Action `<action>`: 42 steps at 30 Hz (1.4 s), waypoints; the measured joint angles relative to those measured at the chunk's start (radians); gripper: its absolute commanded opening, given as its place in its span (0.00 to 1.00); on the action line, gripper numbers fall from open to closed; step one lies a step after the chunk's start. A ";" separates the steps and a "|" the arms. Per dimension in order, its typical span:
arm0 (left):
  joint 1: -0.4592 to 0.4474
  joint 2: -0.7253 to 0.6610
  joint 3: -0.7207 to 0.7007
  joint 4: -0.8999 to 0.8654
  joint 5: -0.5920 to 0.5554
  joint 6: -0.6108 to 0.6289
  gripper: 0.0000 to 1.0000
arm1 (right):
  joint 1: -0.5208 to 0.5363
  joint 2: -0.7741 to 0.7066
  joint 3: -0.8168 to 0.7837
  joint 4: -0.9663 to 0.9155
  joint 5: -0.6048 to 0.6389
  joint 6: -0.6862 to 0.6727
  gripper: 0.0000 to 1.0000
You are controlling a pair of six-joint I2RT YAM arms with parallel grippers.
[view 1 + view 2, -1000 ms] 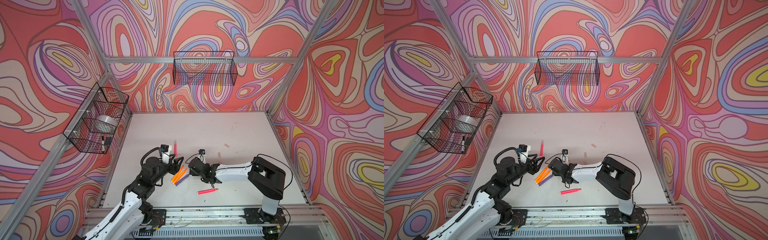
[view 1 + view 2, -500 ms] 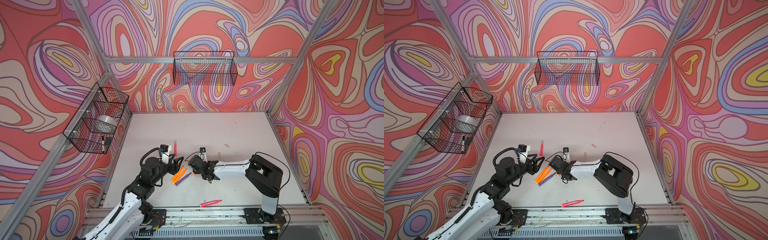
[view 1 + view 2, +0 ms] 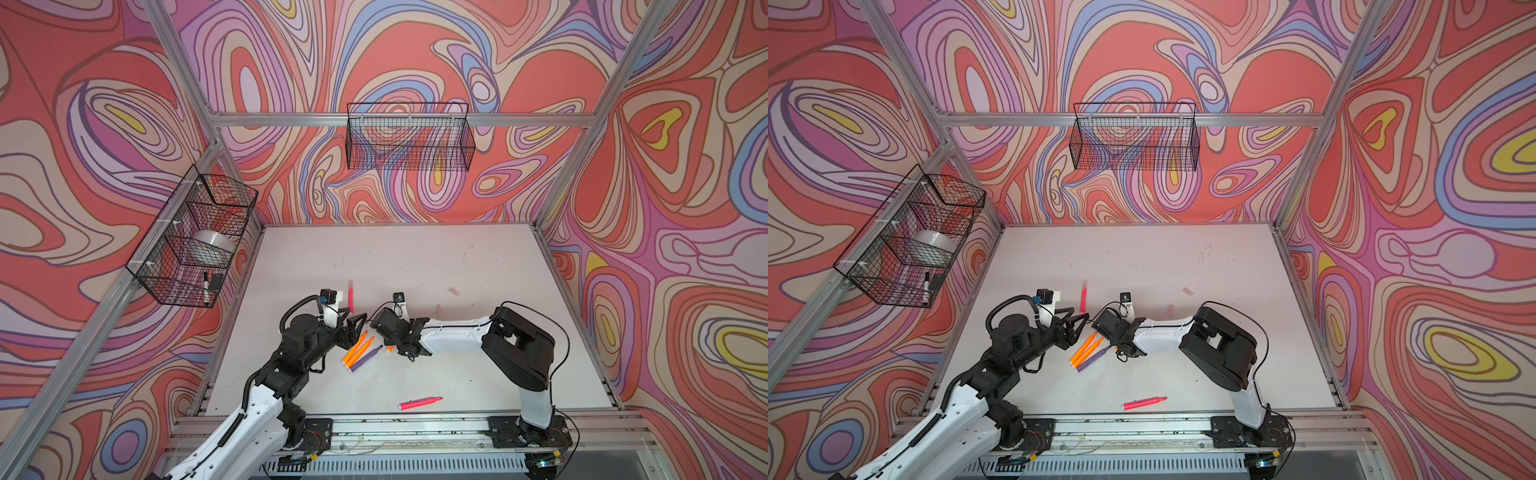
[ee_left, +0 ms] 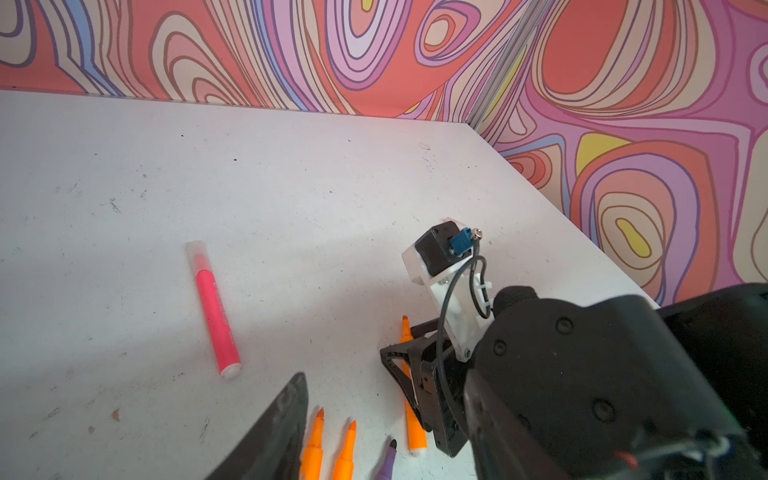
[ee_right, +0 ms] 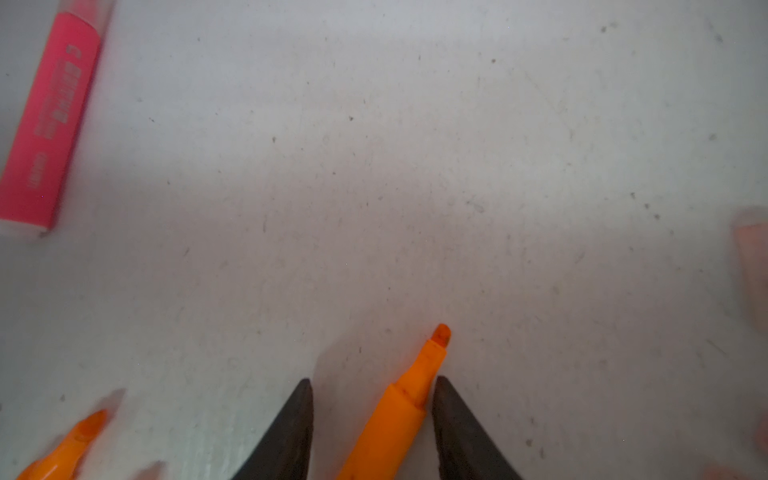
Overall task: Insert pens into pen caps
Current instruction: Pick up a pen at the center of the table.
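Note:
My right gripper (image 5: 372,380) is low over the table with an orange pen (image 5: 399,419) between its fingers. One finger touches the pen and a gap shows on the other side. The left gripper (image 3: 355,326) stands open high above the table near two more orange pens (image 3: 356,347) and a purple pen (image 3: 366,357), holding nothing. One of its fingers (image 4: 278,428) shows beside them. A pink pen (image 4: 216,307) wearing a translucent cap (image 4: 197,253) lies farther back. Another pink pen (image 3: 419,403), uncapped, lies near the front edge. Two loose pen caps (image 3: 454,291) (image 3: 438,308) lie behind the right arm.
A wire basket (image 3: 409,137) hangs on the back wall. A second basket (image 3: 195,241) on the left wall holds a tape roll and a black-capped marker. The aluminium rail (image 3: 395,428) runs along the table's front edge.
The uncapped pink pen moved nearer to the table's front edge. The right gripper shifted left over an orange pen and its jaws narrowed. The left arm stayed put.

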 measured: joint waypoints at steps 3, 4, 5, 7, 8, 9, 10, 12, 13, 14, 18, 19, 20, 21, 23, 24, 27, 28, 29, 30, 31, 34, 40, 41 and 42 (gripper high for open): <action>0.000 0.000 0.000 0.000 0.003 0.000 0.61 | 0.000 -0.002 -0.003 -0.004 0.008 -0.003 0.34; 0.000 0.000 0.000 0.000 0.003 0.000 0.61 | 0.000 -0.002 -0.003 -0.006 0.009 -0.006 0.33; 0.000 0.000 0.000 0.000 0.003 0.000 0.61 | 0.000 -0.002 -0.003 -0.008 0.011 -0.008 0.32; 0.000 0.000 0.000 0.000 0.003 0.000 0.61 | 0.000 -0.002 -0.003 -0.011 0.014 -0.012 0.28; 0.000 0.000 0.000 0.000 0.003 0.000 0.61 | 0.000 -0.002 -0.002 -0.016 0.016 -0.017 0.27; 0.000 0.000 0.000 0.000 0.003 0.000 0.62 | 0.000 -0.002 0.001 -0.022 0.018 -0.021 0.28; 0.000 0.000 0.000 0.000 0.003 0.000 0.62 | 0.000 -0.002 0.004 -0.030 0.019 -0.026 0.29; 0.000 0.000 0.000 0.000 0.003 0.000 0.62 | 0.000 -0.002 0.008 -0.045 0.021 -0.031 0.35; 0.000 0.000 0.000 0.000 0.003 0.000 0.61 | 0.000 -0.002 0.008 -0.048 0.024 -0.033 0.38; 0.000 0.000 0.000 0.000 0.003 0.000 0.62 | 0.000 -0.003 0.008 -0.050 0.024 -0.031 0.41; 0.000 0.001 0.000 0.000 0.003 0.000 0.62 | 0.000 -0.005 0.008 -0.059 0.018 -0.029 0.46; 0.000 0.002 0.000 0.000 0.003 0.000 0.62 | 0.000 -0.005 0.008 -0.058 0.014 -0.027 0.47; 0.000 0.003 0.000 0.000 0.003 0.000 0.61 | 0.000 -0.006 0.008 -0.056 0.009 -0.026 0.47; 0.000 0.004 0.000 0.000 0.003 0.000 0.62 | -0.001 -0.006 0.008 -0.054 0.002 -0.025 0.47; 0.000 0.004 0.000 0.000 0.003 0.000 0.62 | -0.001 -0.009 0.007 -0.048 -0.016 -0.021 0.47; 0.000 0.004 0.000 0.000 0.003 0.000 0.62 | -0.001 -0.011 0.005 -0.045 -0.024 -0.018 0.47; 0.000 0.004 0.000 0.000 0.003 0.000 0.61 | -0.001 -0.026 -0.010 -0.042 -0.046 -0.010 0.47; 0.000 0.004 0.000 0.000 0.003 0.000 0.62 | 0.000 -0.031 -0.015 -0.040 -0.051 -0.009 0.45; 0.000 0.004 0.000 0.000 0.003 0.000 0.62 | 0.000 -0.035 -0.020 -0.040 -0.056 -0.006 0.42; 0.000 0.004 0.000 0.000 0.003 0.000 0.62 | 0.000 -0.037 -0.021 -0.041 -0.060 -0.005 0.37; 0.000 0.004 0.000 0.000 0.003 0.000 0.62 | 0.000 -0.037 -0.021 -0.042 -0.062 -0.004 0.34; 0.000 0.004 0.000 0.000 0.003 0.000 0.62 | 0.000 -0.037 -0.021 -0.043 -0.064 0.003 0.21; 0.000 0.003 0.000 -0.001 0.004 0.000 0.62 | 0.000 -0.037 -0.020 -0.051 -0.049 0.009 0.11; 0.000 0.003 0.000 -0.001 0.004 0.000 0.62 | 0.001 -0.037 -0.018 -0.060 -0.046 0.009 0.11; 0.000 0.003 0.000 -0.001 0.004 0.000 0.62 | 0.001 -0.037 -0.014 -0.072 -0.042 0.008 0.10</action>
